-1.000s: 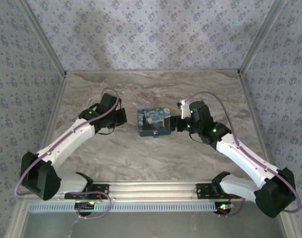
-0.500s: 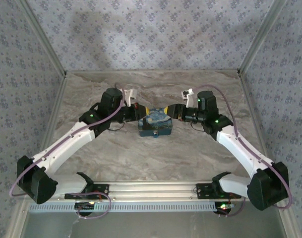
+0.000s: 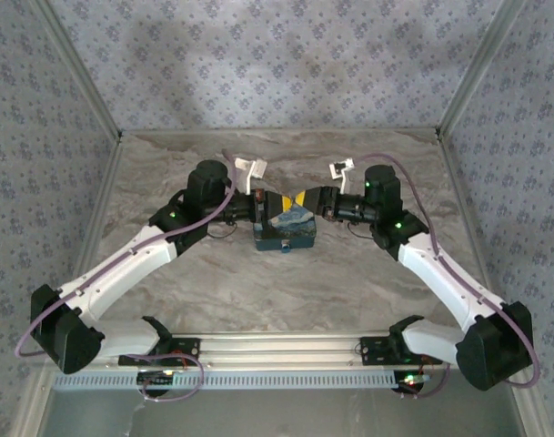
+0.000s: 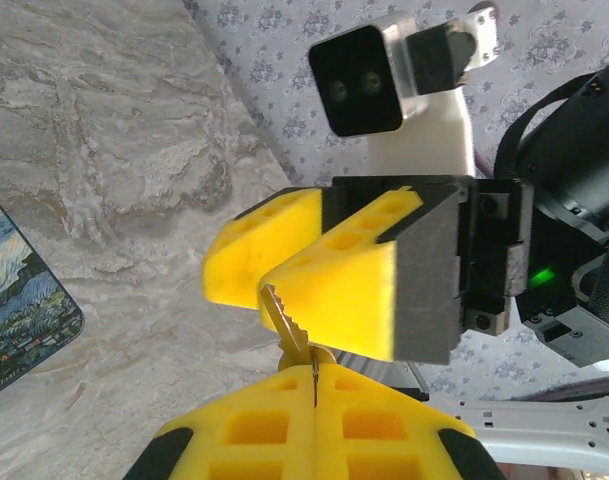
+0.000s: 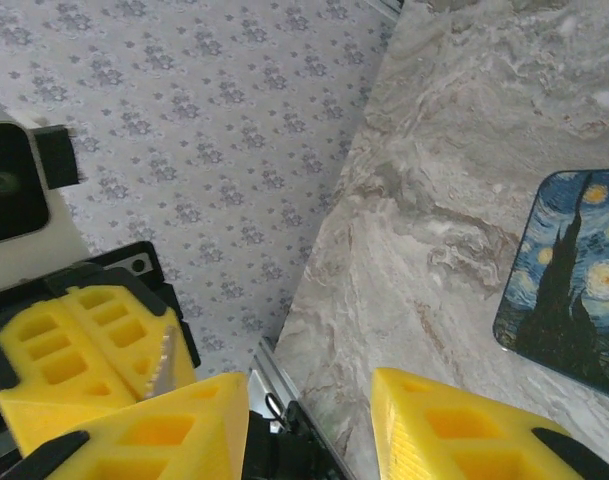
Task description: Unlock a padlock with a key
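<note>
My left gripper (image 4: 314, 375) is shut on the head of a brass key (image 4: 284, 320), whose toothed blade points up and away from it. The blade's tip lies against the fingertip of my right gripper (image 4: 246, 286), on the outside of its jaws. In the right wrist view the right gripper (image 5: 309, 385) stands open with nothing between its fingers, and the key (image 5: 165, 362) shows at the left, held by the left gripper (image 5: 104, 350). From above, the left gripper (image 3: 278, 204) and right gripper (image 3: 304, 200) meet tip to tip over the box. I cannot make out the padlock.
A blue box with a starry-night print (image 3: 286, 229) lies on the marble table (image 3: 367, 164) under both grippers. A small dark bump (image 3: 286, 245) sticks out at its near edge. Patterned walls close in the back and both sides.
Both arms have risen and swung inward until their grippers meet above the box. The right jaws have narrowed. The left gripper has stayed shut on the key.
</note>
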